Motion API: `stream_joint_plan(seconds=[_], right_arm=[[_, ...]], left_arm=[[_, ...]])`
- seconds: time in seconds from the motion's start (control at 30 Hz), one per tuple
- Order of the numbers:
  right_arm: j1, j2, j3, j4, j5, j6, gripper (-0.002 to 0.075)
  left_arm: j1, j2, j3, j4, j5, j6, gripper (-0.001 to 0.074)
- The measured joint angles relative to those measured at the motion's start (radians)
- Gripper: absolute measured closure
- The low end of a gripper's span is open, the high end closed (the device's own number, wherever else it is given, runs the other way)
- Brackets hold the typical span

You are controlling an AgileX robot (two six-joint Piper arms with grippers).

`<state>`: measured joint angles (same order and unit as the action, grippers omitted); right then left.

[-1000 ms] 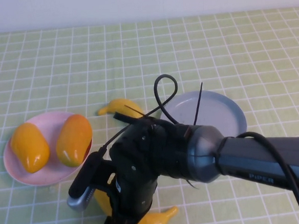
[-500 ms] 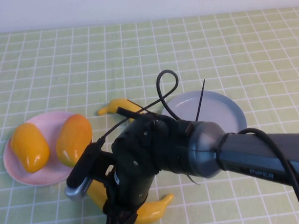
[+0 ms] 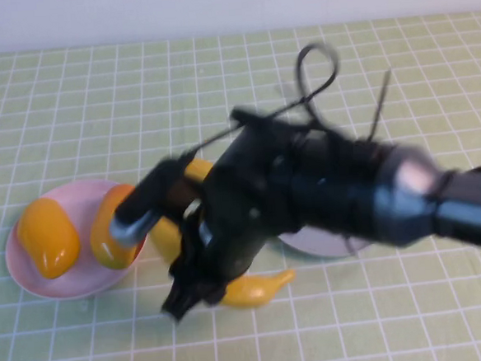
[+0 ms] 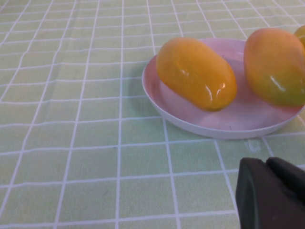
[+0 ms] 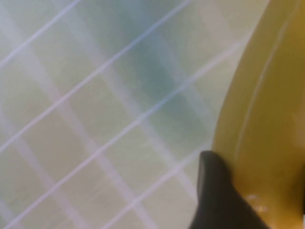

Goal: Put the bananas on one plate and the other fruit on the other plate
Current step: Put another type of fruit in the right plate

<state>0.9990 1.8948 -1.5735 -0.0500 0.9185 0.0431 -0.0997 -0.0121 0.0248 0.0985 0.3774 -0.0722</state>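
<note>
One banana [image 3: 252, 289] is clamped in the right gripper [image 3: 200, 284], apparently off the cloth, presumably for carrying to the grey-blue plate [image 3: 323, 245], largely hidden beneath the arm. The second banana [image 3: 197, 169] is barely seen behind the wrist. Both mangoes [image 3: 48, 236] are already set on the pink plate [image 3: 33, 278]. The left gripper [image 4: 271, 193] is parked shut beside that plate. A green checked tablecloth [image 3: 94, 91] is backed by a pale wall [image 3: 130, 15].

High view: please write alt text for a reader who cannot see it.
The right gripper holds a yellow banana above the green checked cloth. Two mangoes lie on the pink plate at left; the arm hides most of the grey-blue plate.
</note>
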Motion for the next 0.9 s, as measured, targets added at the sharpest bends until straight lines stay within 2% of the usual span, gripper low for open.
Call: stream_joint_plan(seconds=[0.2, 0.37, 0.47, 0.6, 0.9], right_arm=[[-0.148, -0.066, -0.007, -0.144, 0.043, 0.214, 0.0431], [-0.335, -0.028, -0.007, -0.175, 0.059, 0.261, 0.0431], [-0.411, 0.011, -0.007, -0.161, 0.059, 0.265, 0.0431], [-0.457, 0.068, -0.007, -0.105, 0.059, 0.268, 0.0431], [-0.461, 0.120, -0.007, -0.066, 0.048, 0.268, 0.0431]], left_arm=[[0.000, 0.000, 0.000, 0.000, 0.000, 0.000, 0.0738], [0.000, 0.000, 0.000, 0.000, 0.000, 0.000, 0.0738], [0.000, 0.000, 0.000, 0.000, 0.000, 0.000, 0.0738], [0.000, 0.000, 0.000, 0.000, 0.000, 0.000, 0.0738], [0.000, 0.000, 0.000, 0.000, 0.000, 0.000, 0.0738]])
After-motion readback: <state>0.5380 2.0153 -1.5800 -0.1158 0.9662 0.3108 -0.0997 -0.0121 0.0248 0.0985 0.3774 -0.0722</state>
